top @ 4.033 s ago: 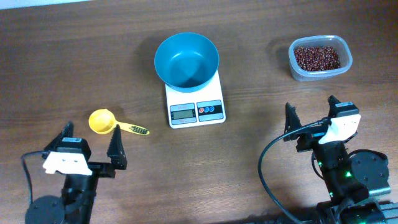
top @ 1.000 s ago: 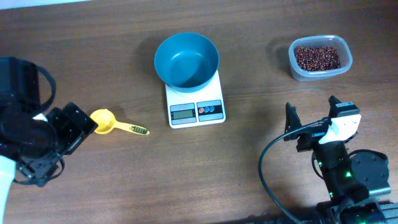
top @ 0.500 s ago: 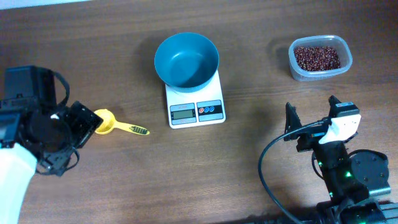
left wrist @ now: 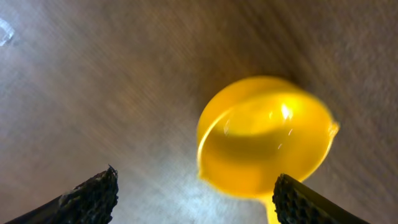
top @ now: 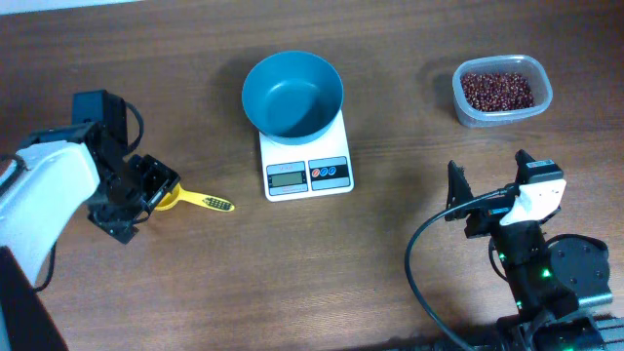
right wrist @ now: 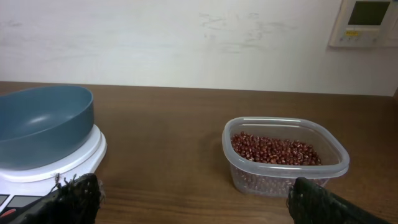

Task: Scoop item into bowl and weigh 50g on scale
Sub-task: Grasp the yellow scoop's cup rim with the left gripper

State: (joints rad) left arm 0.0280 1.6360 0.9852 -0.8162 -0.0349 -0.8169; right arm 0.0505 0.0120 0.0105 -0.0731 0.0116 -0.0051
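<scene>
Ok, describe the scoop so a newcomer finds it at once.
Find the white scale carrying the teal bowl in the middle of the table, then look left of it in the overhead view. On the bare wood there, beneath the open left gripper, lies a small measuring scoop. It is the only bright yellow thing, with a round cup and a thin handle pointing toward the scale.

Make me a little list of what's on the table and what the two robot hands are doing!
Bowl: blue bowl, empty, sitting on the scale
Beans: red-brown beans in a clear tub, right of the scale
Scoop: yellow scoop, empty, lying on the table left of the scale
Left gripper: left gripper open, over the scoop's cup, not gripping it
Right gripper: right gripper open, holding nothing, facing the tub and bowl
Progress: no beans in the bowl yet
</scene>
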